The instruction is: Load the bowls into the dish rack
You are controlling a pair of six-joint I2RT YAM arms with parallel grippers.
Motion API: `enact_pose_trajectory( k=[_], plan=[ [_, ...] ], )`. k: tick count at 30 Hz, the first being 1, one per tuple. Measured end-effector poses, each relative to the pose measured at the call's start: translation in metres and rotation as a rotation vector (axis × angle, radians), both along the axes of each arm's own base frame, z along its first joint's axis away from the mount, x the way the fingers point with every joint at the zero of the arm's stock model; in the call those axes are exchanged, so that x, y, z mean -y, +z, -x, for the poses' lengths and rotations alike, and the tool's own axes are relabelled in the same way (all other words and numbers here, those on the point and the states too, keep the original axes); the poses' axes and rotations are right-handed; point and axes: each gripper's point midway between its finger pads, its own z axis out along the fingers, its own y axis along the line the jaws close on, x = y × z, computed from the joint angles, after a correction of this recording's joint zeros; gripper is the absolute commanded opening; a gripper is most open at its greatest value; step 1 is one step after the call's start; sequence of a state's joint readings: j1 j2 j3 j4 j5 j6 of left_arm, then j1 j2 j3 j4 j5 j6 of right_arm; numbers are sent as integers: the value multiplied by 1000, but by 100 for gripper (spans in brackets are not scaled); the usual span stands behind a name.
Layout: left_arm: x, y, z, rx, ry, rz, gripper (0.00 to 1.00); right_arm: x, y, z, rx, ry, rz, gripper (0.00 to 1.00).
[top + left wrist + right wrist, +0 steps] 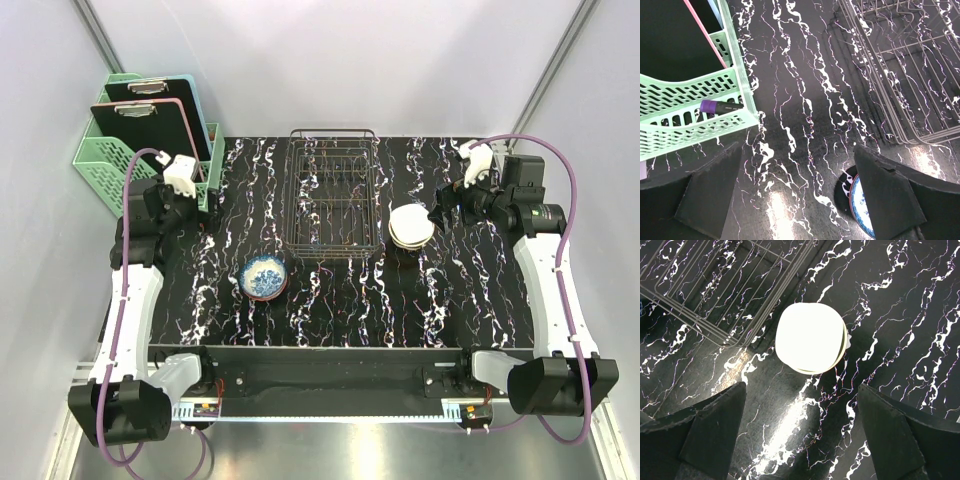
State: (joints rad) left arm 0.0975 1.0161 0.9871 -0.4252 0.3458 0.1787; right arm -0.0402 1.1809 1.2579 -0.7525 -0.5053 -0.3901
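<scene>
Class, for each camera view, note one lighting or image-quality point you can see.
Right wrist: the white bowls are overexposed, their detail lost. Left wrist: glare patches on the table. Top external: even light, the blue bowl sharp.

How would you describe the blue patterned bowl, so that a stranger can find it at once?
Find the dark wire dish rack in the middle of the black marbled table. Off its near-left corner stands a small round bowl, alone on the table. It is blue-patterned inside, whereas the stack of bowls right of the rack looks plain cream-white.
</scene>
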Motion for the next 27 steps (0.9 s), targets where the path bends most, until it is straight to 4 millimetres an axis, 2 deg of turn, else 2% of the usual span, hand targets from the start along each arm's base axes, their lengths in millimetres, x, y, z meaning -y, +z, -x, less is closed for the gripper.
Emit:
enact_pose_trajectory(
  k=[5,8,12,16,20,27],
  plan=[
    [11,-3,3,2,-85,-1,99,0,0,0,-1,0,-1,100],
    [24,-21,9,-44,-180,0,95,-1,0,0,-1,2,-3,100],
    [43,-81,19,-195,-315,-43,95,-2,-1,0,-5,7,-7,100],
    [62,-135,51,-342,-445,-98,94,-2,-6,0,-18,8,-9,100],
    [69,-144,61,-356,-516,-140,91,-2,-12,0,-39,8,-11,100],
    [72,-151,61,-359,-564,-177,76,-3,-18,0,-60,9,-20,100]
  ],
)
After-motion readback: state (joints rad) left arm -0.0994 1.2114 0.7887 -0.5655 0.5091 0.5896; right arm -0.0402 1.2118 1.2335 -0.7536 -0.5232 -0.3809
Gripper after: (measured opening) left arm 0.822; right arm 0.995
